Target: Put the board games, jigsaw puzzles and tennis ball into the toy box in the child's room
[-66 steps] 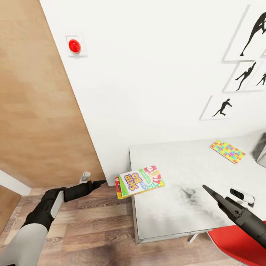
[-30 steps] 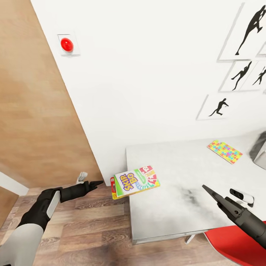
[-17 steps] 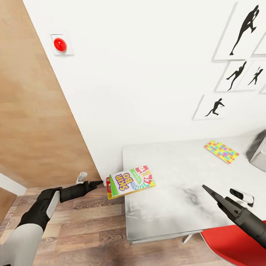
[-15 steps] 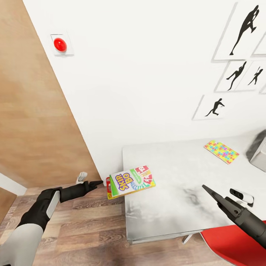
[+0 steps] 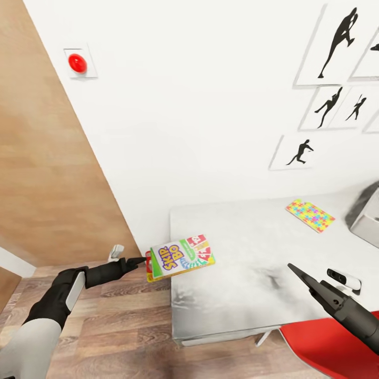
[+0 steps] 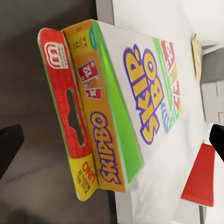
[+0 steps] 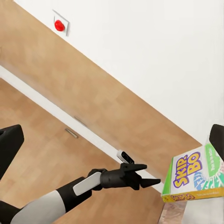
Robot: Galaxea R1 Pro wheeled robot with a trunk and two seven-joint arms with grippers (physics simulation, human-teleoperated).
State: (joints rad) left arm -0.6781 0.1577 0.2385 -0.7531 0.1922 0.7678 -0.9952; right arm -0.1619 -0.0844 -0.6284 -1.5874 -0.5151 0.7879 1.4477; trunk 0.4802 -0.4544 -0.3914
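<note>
A thick red-yellow-green board game [image 5: 179,256] lettered SKIP-BO lies on the table [image 5: 247,247], with its end hanging over the left edge. My left gripper [image 5: 141,259] is open, and its tips are right at that overhanging end. In the left wrist view the board game [image 6: 116,121] fills the space ahead of the spread fingers [image 6: 9,149]. One jigsaw puzzle [image 5: 310,215] lies flat near the wall. A corner of the grey toy box [image 5: 368,223] shows at the right edge. My right gripper [image 5: 296,271] hangs open over the table's front right.
A red chair [image 5: 326,347] stands under the table's front right. A wood panel [image 5: 42,173] runs along the left, with plank floor [image 5: 116,326] below my left arm. Black silhouette pictures [image 5: 337,45] and a red button [image 5: 77,63] are on the white wall.
The whole view has swung, so the table and board game have slid left in the picture. The game's overhanging end is now at my left gripper's tips. Both arms keep their pose.
</note>
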